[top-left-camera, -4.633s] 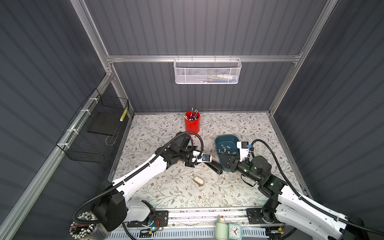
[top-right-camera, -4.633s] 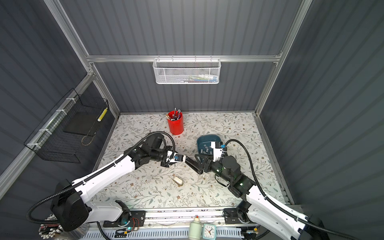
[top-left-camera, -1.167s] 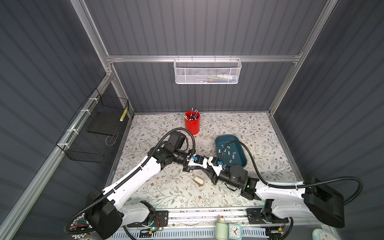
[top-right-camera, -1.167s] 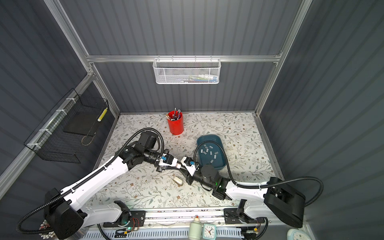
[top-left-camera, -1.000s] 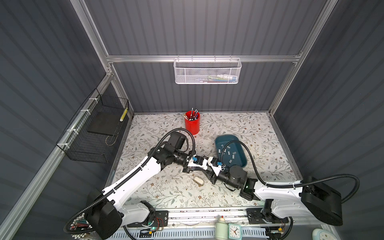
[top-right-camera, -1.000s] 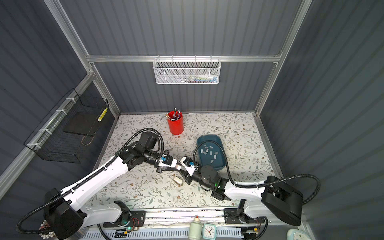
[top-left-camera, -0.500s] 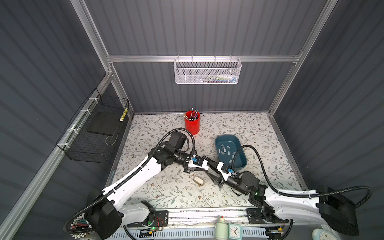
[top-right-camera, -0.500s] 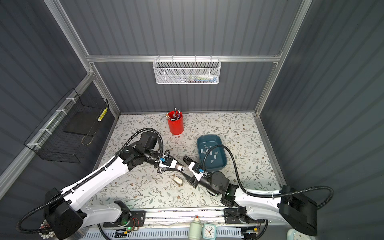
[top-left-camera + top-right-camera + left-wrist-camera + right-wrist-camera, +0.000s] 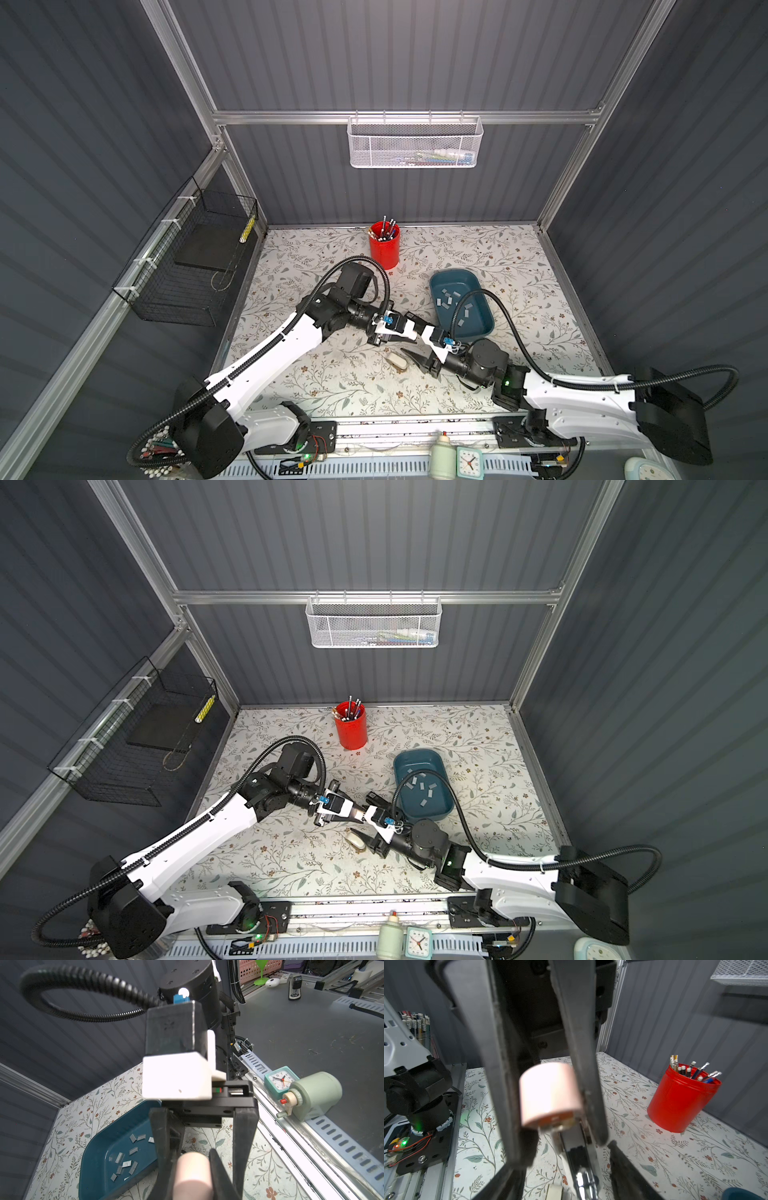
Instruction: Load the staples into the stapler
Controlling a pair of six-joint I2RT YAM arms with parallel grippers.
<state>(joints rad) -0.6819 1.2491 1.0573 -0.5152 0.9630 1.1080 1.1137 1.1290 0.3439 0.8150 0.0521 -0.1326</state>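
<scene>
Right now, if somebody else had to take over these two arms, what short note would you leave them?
Left gripper: shut on the pink stapler, held up between the two arms.
Right gripper: open, its fingers on either side of the stapler's end, with nothing visible in them.
Staples: about ten loose strips lying in the teal tray.
Done: the stapler is picked up and its metal channel is exposed. Whether a strip already sits in it cannot be told.
Left: check the channel, fetch a strip from the tray if needed, slide it in and close the stapler.
</scene>
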